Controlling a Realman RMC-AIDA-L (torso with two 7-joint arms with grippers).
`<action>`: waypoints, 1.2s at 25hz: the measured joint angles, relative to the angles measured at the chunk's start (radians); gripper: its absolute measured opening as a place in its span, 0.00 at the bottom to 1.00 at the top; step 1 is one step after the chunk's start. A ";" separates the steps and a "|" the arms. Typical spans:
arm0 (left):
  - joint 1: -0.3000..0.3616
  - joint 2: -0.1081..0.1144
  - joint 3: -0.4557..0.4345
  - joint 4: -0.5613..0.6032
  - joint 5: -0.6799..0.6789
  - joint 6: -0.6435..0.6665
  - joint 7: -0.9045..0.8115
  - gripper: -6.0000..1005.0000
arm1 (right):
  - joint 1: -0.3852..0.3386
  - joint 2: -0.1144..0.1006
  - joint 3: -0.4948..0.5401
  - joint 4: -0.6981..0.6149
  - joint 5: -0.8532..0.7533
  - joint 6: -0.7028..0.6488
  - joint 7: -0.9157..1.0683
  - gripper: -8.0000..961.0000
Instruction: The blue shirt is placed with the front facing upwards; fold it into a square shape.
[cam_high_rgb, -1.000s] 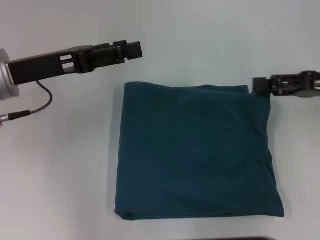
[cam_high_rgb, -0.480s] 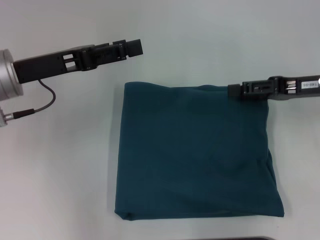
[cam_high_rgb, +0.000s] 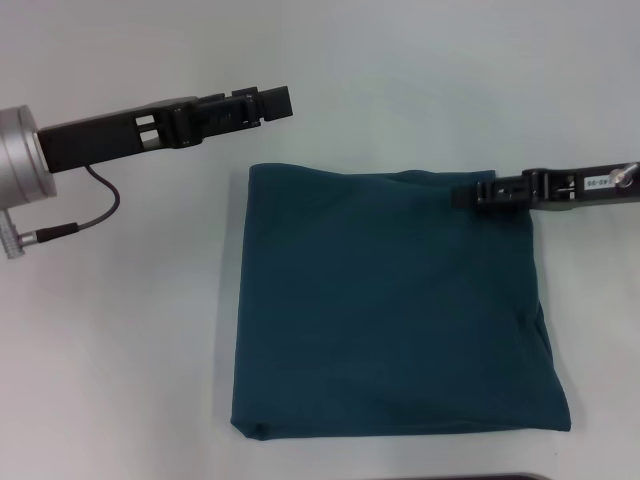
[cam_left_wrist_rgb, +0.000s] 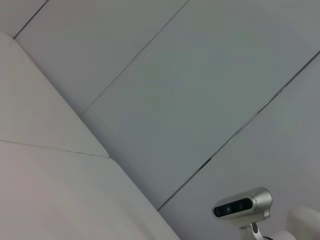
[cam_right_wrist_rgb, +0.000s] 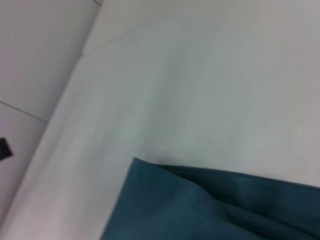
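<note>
The blue shirt (cam_high_rgb: 390, 305) lies on the white table as a folded, roughly square teal pad with its plain side up; no lettering shows. A far corner of the shirt (cam_right_wrist_rgb: 210, 205) fills the lower part of the right wrist view. My right gripper (cam_high_rgb: 462, 196) reaches in from the right and hovers over the shirt's far right corner. My left gripper (cam_high_rgb: 280, 100) is raised above the table just beyond the shirt's far left corner, with nothing in it. The left wrist view shows wall panels and a small silver camera.
White table (cam_high_rgb: 120, 350) surrounds the shirt on all sides. A grey cable (cam_high_rgb: 95, 215) hangs from the left arm at the far left. A small silver camera (cam_left_wrist_rgb: 242, 205) sits on a bracket in front of the wall in the left wrist view.
My right gripper moved left over the shirt's far right corner, then settled slightly lower. My left arm drifted slightly. The shirt has not moved.
</note>
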 joint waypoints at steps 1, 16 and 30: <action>0.000 -0.001 0.000 0.005 0.000 -0.003 0.001 0.96 | 0.000 0.002 -0.011 0.001 0.000 0.010 0.000 0.78; -0.003 -0.002 0.000 0.016 -0.001 -0.004 0.004 0.96 | -0.054 -0.027 0.053 -0.044 0.058 -0.053 -0.006 0.78; -0.028 -0.004 0.001 0.016 0.000 -0.001 0.004 0.96 | -0.132 -0.054 0.077 -0.044 0.054 -0.113 0.052 0.78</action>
